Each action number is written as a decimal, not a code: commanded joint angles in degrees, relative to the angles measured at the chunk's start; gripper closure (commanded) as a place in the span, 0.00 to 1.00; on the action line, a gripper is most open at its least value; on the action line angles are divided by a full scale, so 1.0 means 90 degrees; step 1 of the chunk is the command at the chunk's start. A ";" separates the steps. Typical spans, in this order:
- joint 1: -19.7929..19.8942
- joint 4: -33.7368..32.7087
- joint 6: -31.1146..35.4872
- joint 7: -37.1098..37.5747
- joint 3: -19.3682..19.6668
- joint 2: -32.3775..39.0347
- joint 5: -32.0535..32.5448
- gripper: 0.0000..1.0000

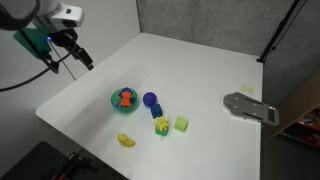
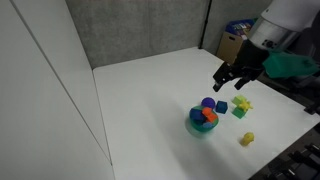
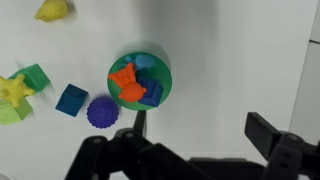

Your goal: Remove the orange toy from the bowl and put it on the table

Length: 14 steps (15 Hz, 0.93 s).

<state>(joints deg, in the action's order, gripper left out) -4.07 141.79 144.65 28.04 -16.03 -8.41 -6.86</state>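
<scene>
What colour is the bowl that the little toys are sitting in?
Teal green; the bowl shows best in the wrist view.

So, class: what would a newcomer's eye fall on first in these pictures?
The teal bowl stands out on the white table, with the orange toy lying inside it beside a blue piece. A purple ball sits just outside the bowl, and the black pincer hangs open in the air.

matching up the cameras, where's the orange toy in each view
Exterior view: orange toy left of centre, in the bowl.
Exterior view: orange toy lower right, in the bowl.
Wrist view: orange toy upper middle, in the bowl.
Shared landmark: purple round toy beside the bowl.
</scene>
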 commanded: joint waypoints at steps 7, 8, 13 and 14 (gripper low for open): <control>-0.0441 -0.1376 0.0550 0.0292 0.0850 0.2457 0.0639 0.00; -0.0512 -0.1469 0.0524 0.0296 0.0948 0.2624 0.0639 0.00; -0.0843 -0.1940 0.0469 0.0184 0.1366 0.3377 0.0726 0.00; -0.0881 -0.2041 0.0427 0.0114 0.1409 0.3495 0.0718 0.00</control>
<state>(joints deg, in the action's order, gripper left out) -10.41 127.33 149.67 29.45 -5.14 19.28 -1.51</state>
